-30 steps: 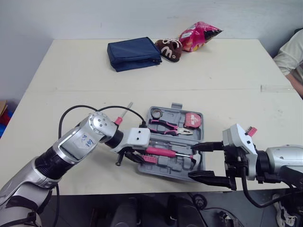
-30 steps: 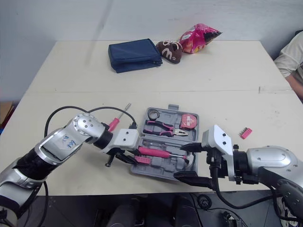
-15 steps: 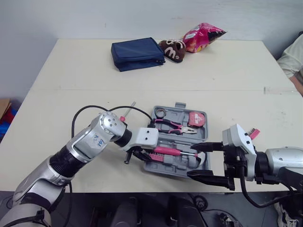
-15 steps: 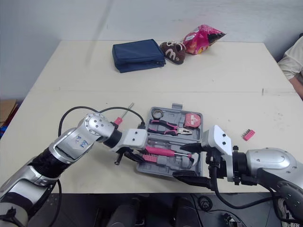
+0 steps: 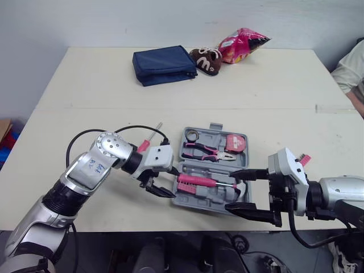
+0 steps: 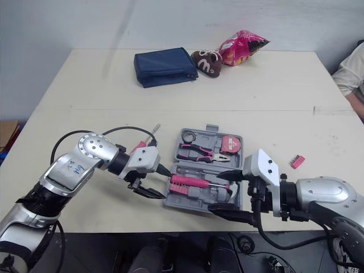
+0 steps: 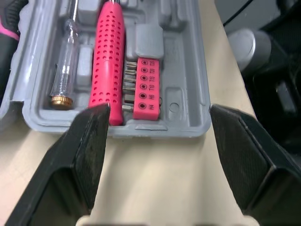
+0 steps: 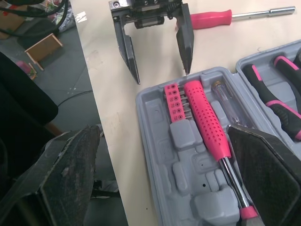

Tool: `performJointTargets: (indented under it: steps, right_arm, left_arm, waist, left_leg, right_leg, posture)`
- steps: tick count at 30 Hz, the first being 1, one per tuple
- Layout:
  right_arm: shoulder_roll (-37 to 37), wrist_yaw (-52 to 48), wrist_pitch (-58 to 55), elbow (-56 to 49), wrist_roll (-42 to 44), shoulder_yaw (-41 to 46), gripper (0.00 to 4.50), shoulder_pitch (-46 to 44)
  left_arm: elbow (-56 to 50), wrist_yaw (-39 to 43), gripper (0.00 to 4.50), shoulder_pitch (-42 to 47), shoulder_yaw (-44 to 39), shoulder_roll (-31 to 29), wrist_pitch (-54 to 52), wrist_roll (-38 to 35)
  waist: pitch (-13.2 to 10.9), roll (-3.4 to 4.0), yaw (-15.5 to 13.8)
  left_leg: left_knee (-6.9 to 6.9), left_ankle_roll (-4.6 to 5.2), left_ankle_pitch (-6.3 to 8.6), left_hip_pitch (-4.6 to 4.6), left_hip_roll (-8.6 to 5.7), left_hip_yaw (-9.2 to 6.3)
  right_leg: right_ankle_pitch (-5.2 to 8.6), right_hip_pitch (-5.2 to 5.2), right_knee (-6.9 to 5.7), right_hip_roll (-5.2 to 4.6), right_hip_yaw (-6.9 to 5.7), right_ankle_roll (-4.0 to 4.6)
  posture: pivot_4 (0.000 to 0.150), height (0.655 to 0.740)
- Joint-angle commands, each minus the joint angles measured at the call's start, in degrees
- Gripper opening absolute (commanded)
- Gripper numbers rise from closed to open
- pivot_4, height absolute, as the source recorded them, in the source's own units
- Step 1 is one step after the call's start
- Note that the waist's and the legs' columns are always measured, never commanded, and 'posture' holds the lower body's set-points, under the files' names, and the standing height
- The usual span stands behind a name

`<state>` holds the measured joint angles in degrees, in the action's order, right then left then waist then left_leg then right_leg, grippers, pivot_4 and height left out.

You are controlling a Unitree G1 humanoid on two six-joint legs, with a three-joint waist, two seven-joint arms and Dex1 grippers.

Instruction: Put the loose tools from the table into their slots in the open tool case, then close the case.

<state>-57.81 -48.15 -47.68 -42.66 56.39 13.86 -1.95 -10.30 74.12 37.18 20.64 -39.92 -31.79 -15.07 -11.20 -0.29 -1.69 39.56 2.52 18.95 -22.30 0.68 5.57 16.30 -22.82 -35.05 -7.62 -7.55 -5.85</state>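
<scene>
stowing is running midway, left claw [image 5: 169, 183] and right claw [image 5: 232, 191] gaping empty at opposite ends of the case [image 5: 199, 199], the left likely needing the screwdriver [image 8: 210, 19] just behind it.

Wide cream table [image 5: 85, 85], faint seam [image 5: 256, 109] crossing its middle from side to side. Plain pale wall [image 5: 114, 23] directly behind far edge. Grey floor [image 8: 80, 70] past near edge, open brown box [image 8: 43, 49] standing off the left side. Soft, even light.

head stereo looks down over table [image 5: 85, 85]; wrist cams close, opposed (all share tool case [image 7: 183, 94])
</scene>
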Motion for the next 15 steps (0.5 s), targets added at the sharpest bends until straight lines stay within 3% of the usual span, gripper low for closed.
performJointTargets:
  steps: [1, 6, 7, 15]
  right_arm:
    - [0.2, -0.4, 0.9, -0.9, 0.1, 0.3, 4.50, 0.1]
    - [0.2, -0.2, 1.0, -1.2, 0.1, 0.3, 4.50, 0.5]
    - [0.2, -0.3, 1.0, -1.2, 0.0, 0.3, 4.50, 0.5]
    - [0.6, 0.5, 0.9, -1.4, 0.3, 0.6, 4.50, 1.1]
  left_arm:
    - [0.8, 0.1, 2.57, -0.5, -3.3, 2.0, 2.5, -3.1]
    - [6.7, -0.2, 0.22, -0.6, -1.2, 4.2, 7.2, 0.1]
    - [7.2, -0.3, 0.07, -0.6, -0.6, 4.5, 7.3, 0.6]
    - [7.3, -2.9, 0.07, -2.5, 7.1, 4.2, 9.5, 10.4]
  waist:
    - [0.0, 0.00, 0.0]
    - [0.0, 0.01, 0.1]
    - [0.0, 0.00, 0.1]
    - [0.0, 0.01, 0.1]
  left_leg:
    - [0.00, 0.01, 0.01, 0.02, 0.00, -0.02]
    - [0.00, 0.00, 0.00, 0.05, 0.00, -0.03]
    - [0.01, 0.00, 0.00, 0.06, 0.00, -0.03]
    - [0.01, 0.00, 0.01, 0.16, -0.01, -0.08]
  right_leg:
    - [0.00, 0.04, 0.01, -0.01, -0.01, 0.00]
    - [0.00, 0.07, -0.01, 0.02, -0.04, 0.00]
    - [0.00, 0.08, -0.01, 0.02, -0.05, 0.00]
    - [0.00, 0.22, 0.03, -0.02, -0.07, 0.00]
  posture:
    - [0.150, 0.7338]
    - [0.150, 0.7338]
    - [0.150, 0.7338]
    - [0.150, 0.7338]
